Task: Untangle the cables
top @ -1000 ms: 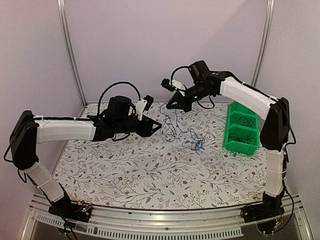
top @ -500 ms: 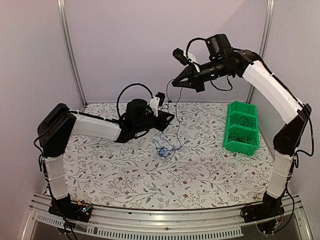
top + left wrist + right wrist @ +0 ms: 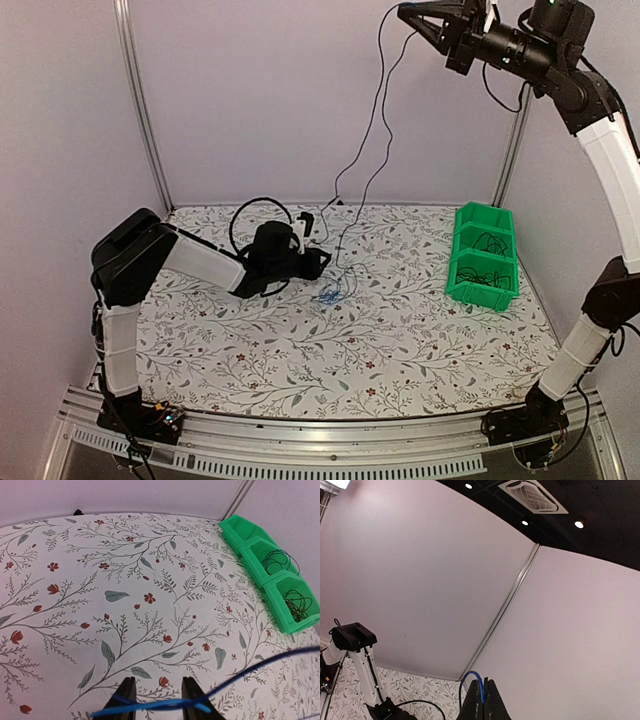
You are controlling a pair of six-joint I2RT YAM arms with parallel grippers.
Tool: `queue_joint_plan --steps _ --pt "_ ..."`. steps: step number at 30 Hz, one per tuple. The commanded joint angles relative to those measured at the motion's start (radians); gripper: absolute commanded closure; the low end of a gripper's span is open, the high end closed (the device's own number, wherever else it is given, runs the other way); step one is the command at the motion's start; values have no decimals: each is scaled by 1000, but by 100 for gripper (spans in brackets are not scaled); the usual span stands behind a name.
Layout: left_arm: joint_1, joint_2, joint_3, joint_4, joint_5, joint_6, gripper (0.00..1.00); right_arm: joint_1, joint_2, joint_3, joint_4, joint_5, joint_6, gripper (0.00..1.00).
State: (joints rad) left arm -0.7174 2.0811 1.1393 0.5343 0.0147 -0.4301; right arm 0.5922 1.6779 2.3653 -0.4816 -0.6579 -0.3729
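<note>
The right gripper, high up at the far right, has its fingers pressed together on the thin flexible cables (mostly black, one bright blue). Black strands hang from it down to a small tangle on the white floral-print table, near its middle. The left gripper sits low just left of that tangle, fingers apart, the blue strand crossing their tips. Green plastic bins holding coiled black wires stand at the right.
</note>
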Motion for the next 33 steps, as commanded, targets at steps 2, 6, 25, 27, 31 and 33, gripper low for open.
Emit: queue_joint_plan --steps 2,6,25,27,31,33 --pt "12 13 -40 -36 2 -18 64 -8 8 94 268 85 97 100" --pt "13 -7 -79 -36 -2 -18 63 -8 1 95 356 140 77 100" --pt "-56 -465 -140 -102 -105 160 53 -31 -139 -344 322 313 -56 100" --pt "-57 -479 -150 -124 -158 156 53 -53 -136 -358 304 332 -44 100" --pt "-56 -490 -153 -205 -251 134 53 -111 -123 -394 297 366 -25 100" --pt "-57 -498 -159 -231 -275 110 53 -154 -119 -415 298 362 -13 100"
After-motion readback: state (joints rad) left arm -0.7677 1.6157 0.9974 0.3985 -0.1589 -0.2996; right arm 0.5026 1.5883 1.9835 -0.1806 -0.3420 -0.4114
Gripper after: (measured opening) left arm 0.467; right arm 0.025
